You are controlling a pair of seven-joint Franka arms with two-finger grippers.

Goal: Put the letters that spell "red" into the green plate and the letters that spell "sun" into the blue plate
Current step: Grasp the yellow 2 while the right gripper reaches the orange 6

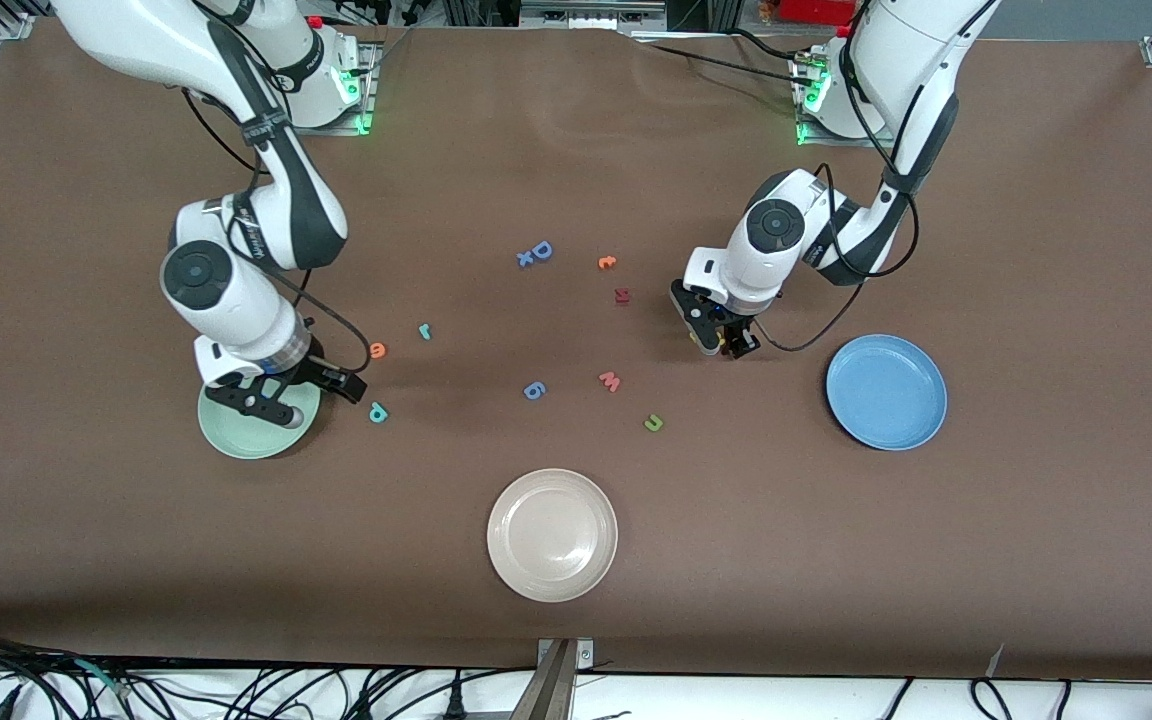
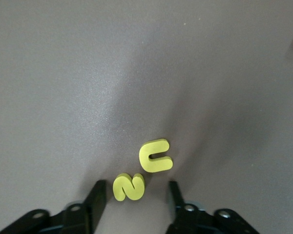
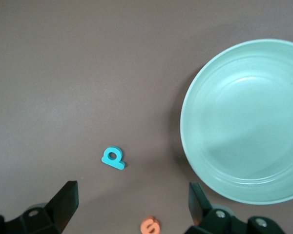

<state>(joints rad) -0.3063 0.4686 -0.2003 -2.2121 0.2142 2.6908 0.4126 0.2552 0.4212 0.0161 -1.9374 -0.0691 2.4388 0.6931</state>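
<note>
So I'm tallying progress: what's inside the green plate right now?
Nothing shows in the green plate: the right wrist view shows most of its bowl bare. In the front view the right gripper, open, hangs over it and covers part, so the bit toward its edge stays unseen.

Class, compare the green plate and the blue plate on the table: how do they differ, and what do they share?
The green plate is pale mint; the blue plate is mid-blue. The green plate lies at the right arm's end, partly covered by the right gripper over it; the blue plate lies at the left arm's end in plain view, with the left gripper down beside it. Both are round, rimmed and similar in size.
</note>
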